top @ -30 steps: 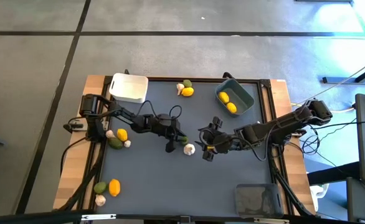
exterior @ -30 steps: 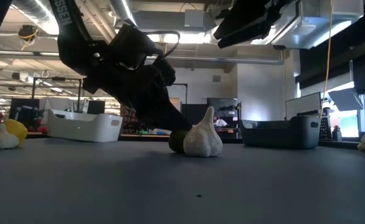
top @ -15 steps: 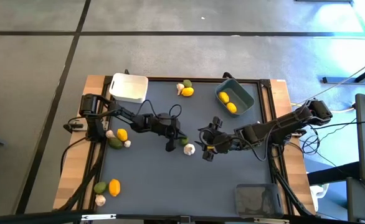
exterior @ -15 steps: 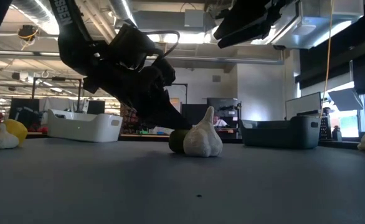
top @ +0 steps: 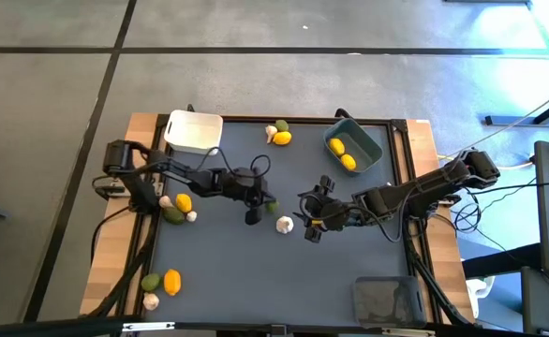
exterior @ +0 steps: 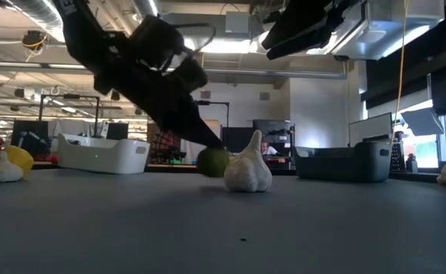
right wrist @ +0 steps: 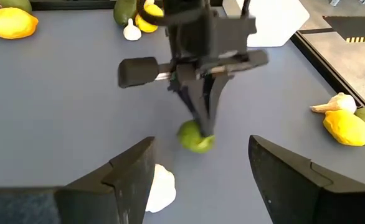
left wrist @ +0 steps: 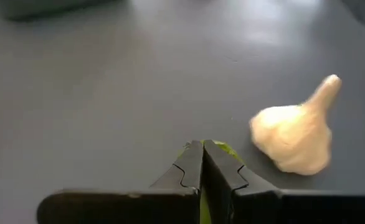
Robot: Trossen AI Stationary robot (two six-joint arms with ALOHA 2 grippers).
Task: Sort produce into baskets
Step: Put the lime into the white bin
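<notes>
Near the desk's (top: 349,262) middle, the left hand (top: 267,203) pinches a green fruit (exterior: 213,161), lifted just beside a garlic bulb (exterior: 246,171). Letting it go back onto the desk likely comes next. The right hand (top: 314,217) waits nearby, spread wide.

The left gripper (left wrist: 202,163) has its two dark fingers pressed together, with a sliver of green fruit (left wrist: 225,150) showing just past their tips. A whitish garlic bulb (left wrist: 298,135) lies on the grey desk (left wrist: 108,93) just beside it.
</notes>
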